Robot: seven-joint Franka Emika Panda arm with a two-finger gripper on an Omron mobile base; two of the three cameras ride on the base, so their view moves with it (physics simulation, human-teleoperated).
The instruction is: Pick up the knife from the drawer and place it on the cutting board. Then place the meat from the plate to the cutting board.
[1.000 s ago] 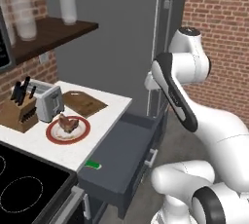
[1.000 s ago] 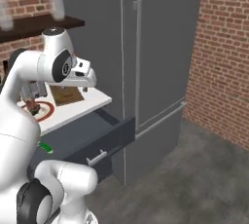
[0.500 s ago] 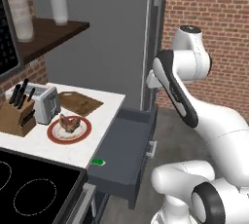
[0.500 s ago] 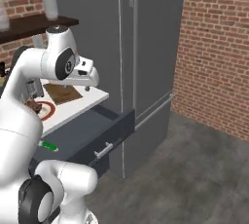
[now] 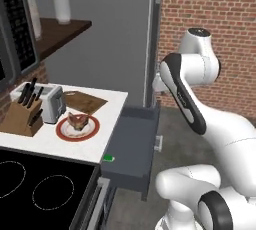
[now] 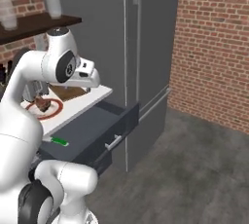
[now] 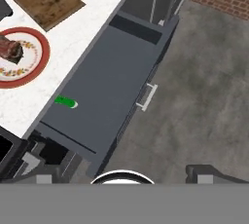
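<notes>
Your drawer (image 5: pixel 131 146) stands pulled out from under the white worktop (image 5: pixel 107 105), its slim bar handle (image 7: pixel 146 96) on the front that faces the floor. The knife (image 7: pixel 65 102) lies inside it, its green handle close to the drawer's worktop-side wall and near the stove end; in the left base view you see it as a small green spot (image 5: pixel 108 158).

On the worktop the plate (image 5: pixel 61 130) sits just beside the drawer side, with the meat (image 5: pixel 78 120) resting on it. The cutting board (image 5: pixel 84 101) lies flat beyond the plate, toward the refrigerator (image 6: pixel 116 43), bare of any object. A toaster (image 5: pixel 52 103) and a wooden knife block (image 5: pixel 22 116) stand to the left of the plate.

Your gripper (image 7: pixel 121 175) hangs high above the drawer, looking down on it, well apart from the knife. Its jaws stand spread wide with nothing between them; two dark fingertips show at the bottom of the hand view.
</notes>
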